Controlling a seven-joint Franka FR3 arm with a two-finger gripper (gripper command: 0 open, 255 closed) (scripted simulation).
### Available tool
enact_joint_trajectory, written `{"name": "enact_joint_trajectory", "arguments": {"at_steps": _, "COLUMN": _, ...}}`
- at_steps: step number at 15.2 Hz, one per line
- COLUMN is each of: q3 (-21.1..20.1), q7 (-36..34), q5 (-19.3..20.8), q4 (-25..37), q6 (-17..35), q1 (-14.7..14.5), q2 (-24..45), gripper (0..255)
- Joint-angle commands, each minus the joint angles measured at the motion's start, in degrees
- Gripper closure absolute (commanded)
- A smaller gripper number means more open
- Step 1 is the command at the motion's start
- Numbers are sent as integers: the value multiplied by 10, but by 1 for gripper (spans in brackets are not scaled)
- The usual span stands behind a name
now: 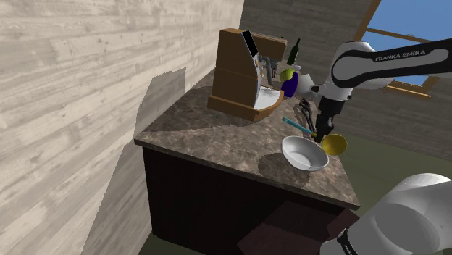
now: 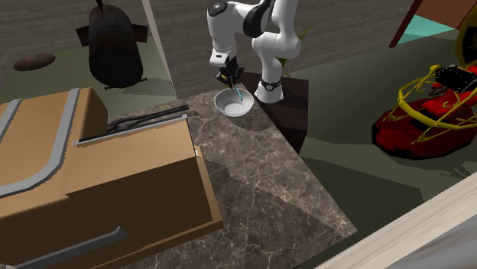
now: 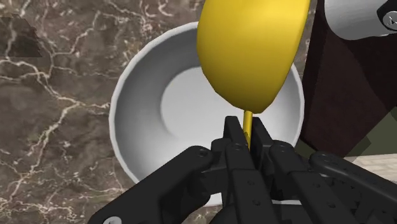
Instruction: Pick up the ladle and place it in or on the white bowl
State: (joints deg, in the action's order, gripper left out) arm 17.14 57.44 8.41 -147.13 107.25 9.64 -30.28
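The arm (image 1: 362, 65) is built of glossy white rounded links with dark joints — a black band carries white "FRANKA EMIKA" lettering (image 1: 410, 54). The gripper (image 3: 247, 141) is all black, with blocky fingers (image 3: 263, 139) and small round screws (image 3: 202, 152).

From the shoulder, looks down across the bench (image 1: 210, 134) from behind the arm (image 1: 377, 61), white bowl (image 1: 304, 153) at middle range. From the second exterior, faces back from the far end beyond the bowl, high over a brown machine (image 2: 99, 176), bowl distant. From the wrist, peers along the tool (image 3: 247, 137) straight into the bowl, very near. Shares bowl and surrounding marble top across all three.
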Motion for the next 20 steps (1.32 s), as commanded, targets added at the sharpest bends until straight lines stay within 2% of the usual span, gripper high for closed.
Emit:
{"name": "enact_joint_trajectory", "arguments": {"at_steps": 1, "q3": 3, "q7": 1, "q5": 1, "q4": -10, "q6": 18, "q1": 0, "q2": 7, "gripper": 255}}
{"name": "enact_joint_trajectory", "arguments": {"at_steps": 10, "q3": 14, "q7": 5, "q5": 3, "q4": -54, "q6": 100, "q1": 0, "q2": 46, "gripper": 255}}
{"name": "enact_joint_trajectory", "arguments": {"at_steps": 17, "q3": 13, "q7": 5, "q5": 3, "q4": -54, "q6": 100, "q1": 1, "q2": 46, "gripper": 255}}
{"name": "enact_joint_trajectory", "arguments": {"at_steps": 18, "q3": 13, "q7": 5, "q5": 2, "q4": -54, "q6": 100, "q1": 1, "q2": 46, "gripper": 0}}
{"name": "enact_joint_trajectory", "arguments": {"at_steps": 20, "q3": 13, "q7": 5, "q5": 2, "q4": -53, "q6": 100, "q1": 0, "q2": 47, "gripper": 0}}
